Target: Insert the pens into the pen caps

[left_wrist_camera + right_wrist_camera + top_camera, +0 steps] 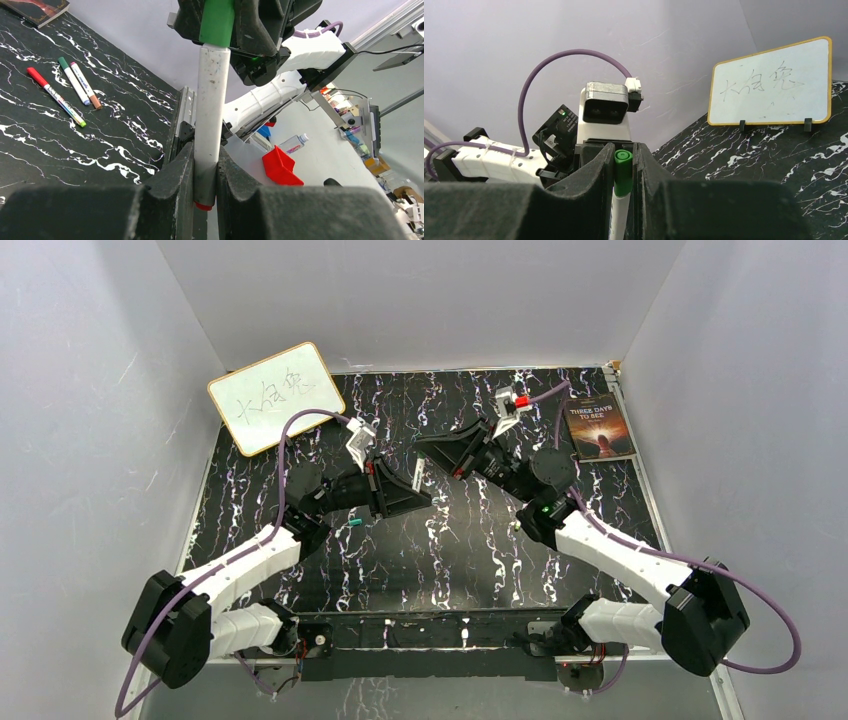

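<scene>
A white-barrelled pen (210, 110) with a red rear end (203, 205) stands between my left gripper's (205, 167) jaws, which are shut on its lower barrel. Its upper end is inside a green pen cap (216, 22). My right gripper (623, 167) is shut on that green cap (623, 172), with the white barrel (619, 215) below it. In the top view both grippers, left (410, 490) and right (432, 452), meet above mid-table, the pen (418, 475) between them. A small teal cap (354, 523) lies on the table near the left gripper.
Three capped pens lie on the table in the left wrist view: red-capped (55, 96), green-capped (74, 80) and a third (86, 86). A whiteboard (276, 397) leans at the back left. A book (598, 426) lies at the back right.
</scene>
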You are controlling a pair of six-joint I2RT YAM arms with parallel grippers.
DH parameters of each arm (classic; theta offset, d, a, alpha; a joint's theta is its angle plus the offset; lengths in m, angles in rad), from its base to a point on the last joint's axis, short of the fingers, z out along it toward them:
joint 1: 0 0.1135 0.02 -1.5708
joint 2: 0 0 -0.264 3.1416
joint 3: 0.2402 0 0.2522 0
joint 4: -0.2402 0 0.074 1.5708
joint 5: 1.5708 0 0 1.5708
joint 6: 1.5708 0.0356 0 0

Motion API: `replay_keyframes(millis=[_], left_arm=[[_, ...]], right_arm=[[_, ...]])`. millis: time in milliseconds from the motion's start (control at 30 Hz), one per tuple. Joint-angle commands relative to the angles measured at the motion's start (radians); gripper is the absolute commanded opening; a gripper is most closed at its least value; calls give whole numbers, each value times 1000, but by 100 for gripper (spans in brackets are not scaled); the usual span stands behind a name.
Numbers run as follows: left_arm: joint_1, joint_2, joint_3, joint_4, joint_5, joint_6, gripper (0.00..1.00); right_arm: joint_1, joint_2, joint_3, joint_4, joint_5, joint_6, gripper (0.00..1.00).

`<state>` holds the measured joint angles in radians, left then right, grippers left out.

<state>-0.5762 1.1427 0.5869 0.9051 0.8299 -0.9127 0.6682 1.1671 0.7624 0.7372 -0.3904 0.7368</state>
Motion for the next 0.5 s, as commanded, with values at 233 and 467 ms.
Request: replay_keyframes(millis=[233, 467], left_arm=[[94, -4, 101, 169, -223, -66, 0], [127, -3, 95, 216, -212, -124, 0]], right_arm=[[136, -37, -75, -195, -252, -69, 0], [134, -41, -79, -192, -305, -83, 0]])
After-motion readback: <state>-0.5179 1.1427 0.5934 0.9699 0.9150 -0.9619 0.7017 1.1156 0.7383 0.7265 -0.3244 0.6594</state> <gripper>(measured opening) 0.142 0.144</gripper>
